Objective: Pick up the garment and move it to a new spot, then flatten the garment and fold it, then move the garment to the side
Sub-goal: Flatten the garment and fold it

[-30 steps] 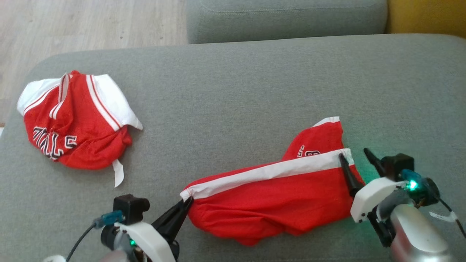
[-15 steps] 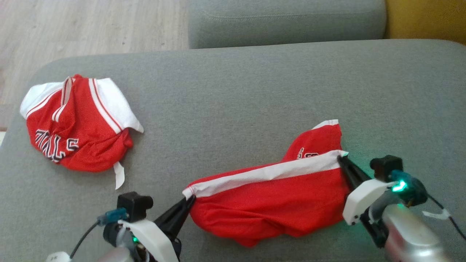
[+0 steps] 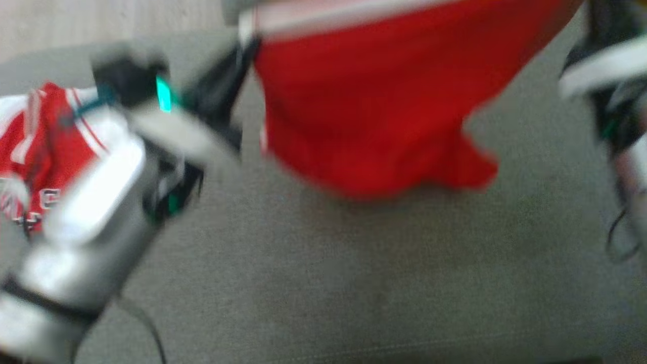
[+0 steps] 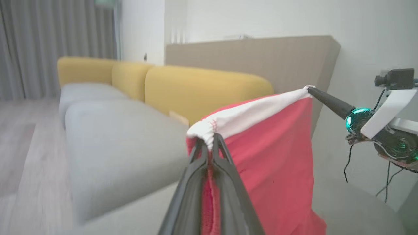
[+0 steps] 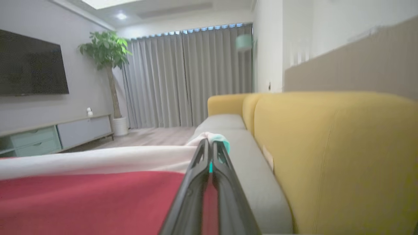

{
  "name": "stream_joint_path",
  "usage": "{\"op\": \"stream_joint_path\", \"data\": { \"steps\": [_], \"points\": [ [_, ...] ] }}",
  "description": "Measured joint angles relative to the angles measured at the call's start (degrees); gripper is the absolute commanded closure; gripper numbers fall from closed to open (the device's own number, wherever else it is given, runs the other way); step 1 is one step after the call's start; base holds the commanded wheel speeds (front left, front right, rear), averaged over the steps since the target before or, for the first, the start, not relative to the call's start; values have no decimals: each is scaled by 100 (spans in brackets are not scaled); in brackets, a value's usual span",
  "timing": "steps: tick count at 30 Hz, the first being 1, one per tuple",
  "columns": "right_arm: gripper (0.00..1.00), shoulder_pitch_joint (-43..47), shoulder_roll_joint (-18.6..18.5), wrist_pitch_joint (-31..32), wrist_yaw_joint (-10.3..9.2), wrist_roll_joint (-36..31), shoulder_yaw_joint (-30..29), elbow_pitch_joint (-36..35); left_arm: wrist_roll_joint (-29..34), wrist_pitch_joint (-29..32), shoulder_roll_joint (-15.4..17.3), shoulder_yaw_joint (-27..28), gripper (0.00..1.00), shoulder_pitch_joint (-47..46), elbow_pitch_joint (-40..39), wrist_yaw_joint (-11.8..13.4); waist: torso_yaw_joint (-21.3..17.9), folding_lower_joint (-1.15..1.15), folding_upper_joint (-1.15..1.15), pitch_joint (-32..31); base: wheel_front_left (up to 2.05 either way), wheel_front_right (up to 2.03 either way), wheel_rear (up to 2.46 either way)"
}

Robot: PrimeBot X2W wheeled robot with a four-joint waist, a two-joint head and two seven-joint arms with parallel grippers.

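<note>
Left fingers [image 4: 192, 182] and right fingers [image 5: 192, 191] clamp the garment's [image 4: 277, 156] band ends, cloth hanging over the cushion [image 3: 354, 263].

The whole head view is smeared by motion blur. The red garment [image 3: 374, 101] runs off the top edge (its white waistband barely shows). At the left, the left arm [image 3: 86, 202] hides part of another jersey [image 3: 30, 146], lettering unreadable.

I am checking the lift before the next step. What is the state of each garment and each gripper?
Red fabric garment with white waistband: held up, hanging between both grippers.
Left gripper: jaws shut on one waistband corner.
Right gripper: jaws shut on the other corner.
Red and white printed jersey: crumpled on the grey sofa cushion.
</note>
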Motion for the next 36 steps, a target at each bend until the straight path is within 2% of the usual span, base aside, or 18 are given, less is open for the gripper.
{"op": "stream_joint_path", "data": {
  "steps": [7,10,12,16,21,30,35,36],
  "points": [
    [100,-2052,-449,-19,0,-199,-489,-133,479,-25,-903,107,100,-2773,916,-99,-222,0,0,874,0,0,0],
    [100,-2515,-519,-56,0,-376,-635,-326,736,-65,-1148,326,100,-3338,1138,-100,-306,1,0,1203,0,0,0],
    [100,-2536,-504,-65,0,-459,-622,-385,858,-66,-1225,601,100,-3314,1125,-101,-366,1,0,1363,0,0,0],
    [100,-1964,-445,-65,0,-499,-391,-379,896,-66,-1198,710,100,-2482,1026,-100,-487,1,0,1501,0,0,0],
    [100,-469,-355,-63,0,-300,-563,-632,967,-65,-1165,637,100,-847,705,-101,-386,1,0,1398,0,0,0],
    [100,2523,57,-62,0,-323,-1394,-1904,1807,-60,-1276,1068,100,2142,-286,-143,-206,0,0,734,0,0,0],
    [100,3885,347,278,0,-343,-1552,-2671,2302,-59,-1329,1414,100,3360,-728,-143,-174,0,0,265,0,0,0],
    [100,3885,347,278,0,-343,-1552,-2671,2302,-59,-1329,1414,100,3360,-728,-143,-174,0,0,265,0,0,0]
  ]
}}
